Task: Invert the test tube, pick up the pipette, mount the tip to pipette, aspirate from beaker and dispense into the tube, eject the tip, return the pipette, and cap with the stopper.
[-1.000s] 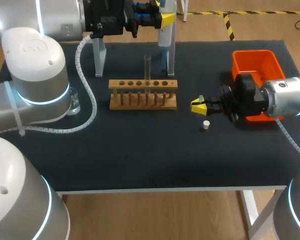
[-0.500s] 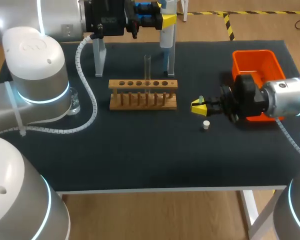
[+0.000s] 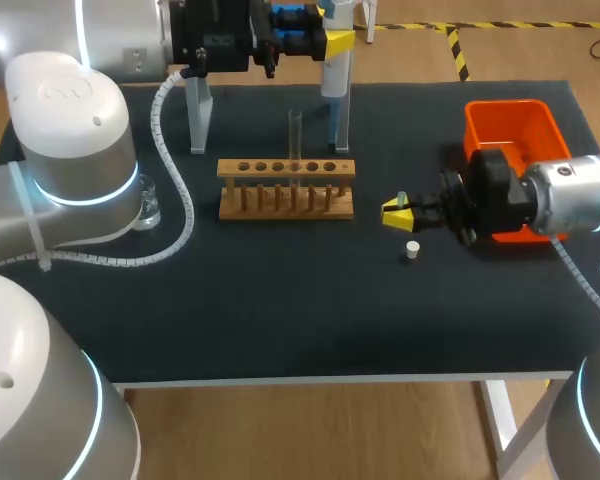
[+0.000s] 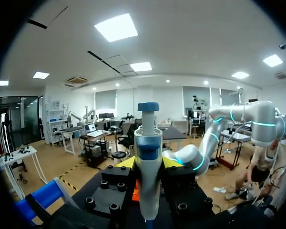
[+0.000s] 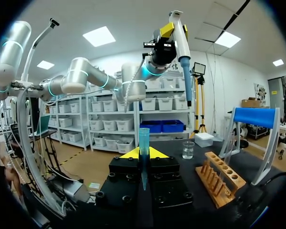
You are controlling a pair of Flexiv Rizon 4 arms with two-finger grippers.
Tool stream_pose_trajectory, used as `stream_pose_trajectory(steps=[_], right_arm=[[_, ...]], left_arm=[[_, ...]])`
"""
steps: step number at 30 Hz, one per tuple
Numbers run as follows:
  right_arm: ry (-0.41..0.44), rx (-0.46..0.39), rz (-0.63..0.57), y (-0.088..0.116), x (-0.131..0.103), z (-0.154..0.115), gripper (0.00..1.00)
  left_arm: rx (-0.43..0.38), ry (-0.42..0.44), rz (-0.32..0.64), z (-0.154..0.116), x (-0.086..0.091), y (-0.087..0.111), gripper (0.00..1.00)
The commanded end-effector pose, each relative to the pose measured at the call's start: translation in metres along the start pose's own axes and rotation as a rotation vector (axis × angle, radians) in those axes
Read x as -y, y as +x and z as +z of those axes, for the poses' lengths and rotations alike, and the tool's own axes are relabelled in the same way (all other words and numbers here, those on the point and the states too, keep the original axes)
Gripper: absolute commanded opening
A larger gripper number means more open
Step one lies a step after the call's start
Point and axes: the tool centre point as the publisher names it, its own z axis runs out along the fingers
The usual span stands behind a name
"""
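Dark bench [image 3: 280,320] cloth carries a wooden test tube rack [image 3: 286,200] with one test tube [image 3: 294,135] standing upright in it. The rack lies between the two grippers.

The left gripper [image 4: 148,163] is raised over the far side of the bench and pinches the pipette [image 4: 148,143] by its body. The blue plunger is above the fingers and the shaft hangs below them. That upright hold probably keeps the nose pointing down, ready to take a tip.

The right gripper [image 5: 143,153] is well above the bench, just beside the rack, with its fingers pressed on a pipette tip [image 5: 143,140]. The tip's wide end stands up above the fingers and its point hangs below, so the open end faces the pipette. The two are well apart, so mounting looks like the step in hand.

A small white stopper [image 3: 412,250] lies on the bench just beside the right gripper, likely waiting for the last step. Ahead of that gripper, past the rack, stands a glass beaker [image 5: 188,149]; I cannot tell its liquid level. An orange bin [image 3: 510,115] sits behind the right gripper, partly covered by the arm, probably for the ejected tip. Its contents are hidden.
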Motion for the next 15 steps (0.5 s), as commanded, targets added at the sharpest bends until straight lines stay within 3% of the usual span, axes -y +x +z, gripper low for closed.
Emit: stream_pose_trajectory(steps=[1,15], right_arm=[[0.009,0.001,-0.004,-0.005,-0.001,-0.001,0.00],[0.029,0.017,-0.016,-0.030,-0.002,0.008,0.00]], left_arm=[[-0.004,0.000,0.000,0.000,0.000,-0.002,0.00],[-0.004,0.000,0.000,0.000,0.000,-0.002,0.00]])
